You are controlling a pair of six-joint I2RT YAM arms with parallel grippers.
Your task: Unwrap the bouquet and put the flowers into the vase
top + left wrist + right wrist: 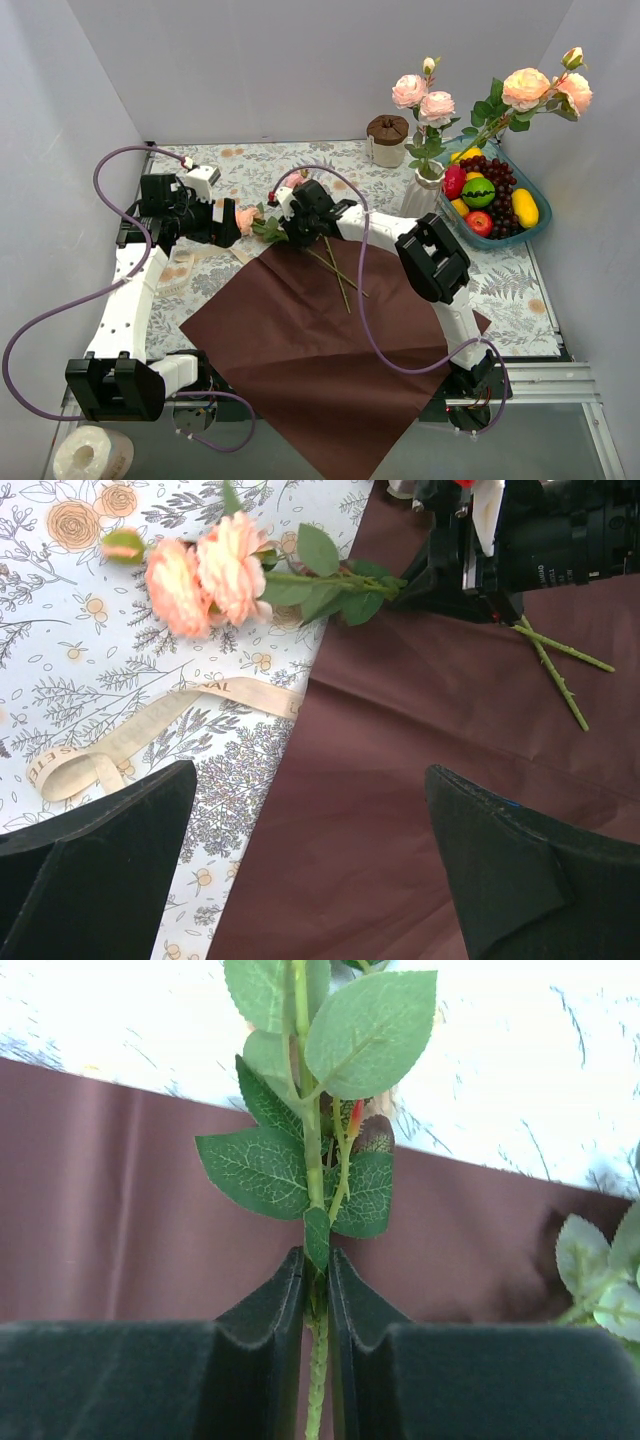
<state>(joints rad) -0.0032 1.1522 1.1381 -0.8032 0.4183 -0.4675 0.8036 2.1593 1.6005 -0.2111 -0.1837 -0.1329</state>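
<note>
The right claw [317,1295] is clenched on a green stem [318,1360] of the loose roses [205,580]. Its two dark fingers [265,1325] press the stem from either side, just below a cluster of serrated leaves [262,1165]. In the overhead view this claw [280,225] sits at the far left corner of the maroon wrapping paper [310,360]. The paper lies unfolded and flat on the bench [520,290], which is covered with a floral-print cloth.

The peach-pink blooms lie on the cloth just left of the paper's edge. Their leafy part crosses onto the paper, where the right claw grips it. Two thin bare stem ends [560,670] stick out on the right of that claw and rest on the paper.

The left claw [310,880] is released, its fingers [100,865] spread wide with nothing between them. It sits above the cloth, left of the paper's edge, near the blooms. A cream ribbon [150,730] lies loose on the cloth below this claw.

The white ribbed vase [420,195] stands upright at the far right of the bench. It already holds several rose sprays [428,100]. A teal tray [540,232] of plastic fruit sits just to its right. A cream jar with a brown lid [388,140] stands just behind it to the left.
</note>
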